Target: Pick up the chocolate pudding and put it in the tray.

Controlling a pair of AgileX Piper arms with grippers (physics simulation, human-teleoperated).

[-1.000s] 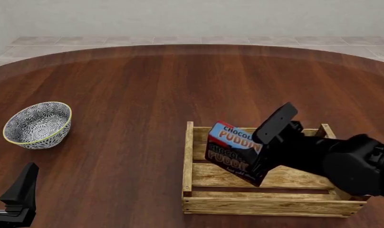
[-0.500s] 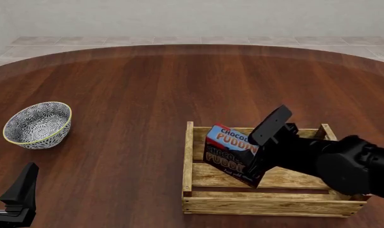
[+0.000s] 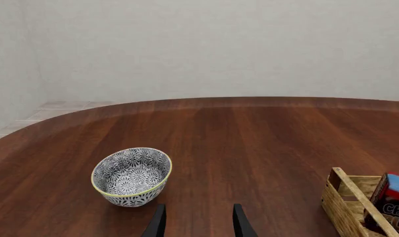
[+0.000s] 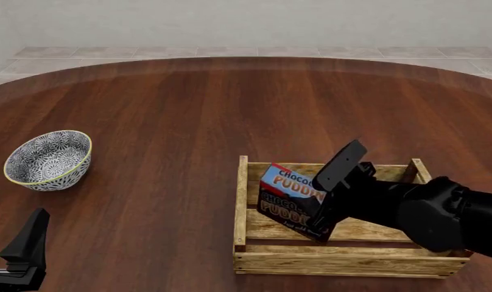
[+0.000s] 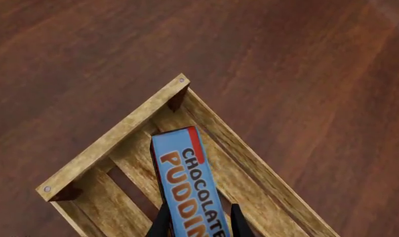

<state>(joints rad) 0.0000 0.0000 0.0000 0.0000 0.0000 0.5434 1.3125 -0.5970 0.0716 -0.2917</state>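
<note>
The right gripper (image 4: 326, 204) is clenched on the chocolate pudding (image 4: 293, 199) and holds it tilted inside the outline of the tray (image 4: 243, 201), in the half of the tray nearest the bowl (image 4: 49, 159). In the right wrist view the two fingers sit on both sides of the carton's narrow blue face (image 5: 186, 187), with a corner post of the tray (image 5: 178, 96) just beyond the carton's far end. Whether the carton's low edge already touches the slats of the tray floor I cannot tell, because the gripper hides that place. The step in hand is, I judge, the lowering and letting go. To do it well the arm should go down slowly and straight until the low edge rests on the floor slats, keeping the carton away from the tray wall on the bowl side, which is near. Because the carton leans, it will probably fall flat when the fingers part, so it is better to release it low; a drop from height could make it bounce against the wall or over it. After opening, the gripper should rise straight up, so the fingers do not drag the carton. The left gripper (image 3: 198, 223) is far from the tray, on the bowl side, with its fingers apart and holding nothing.
</note>
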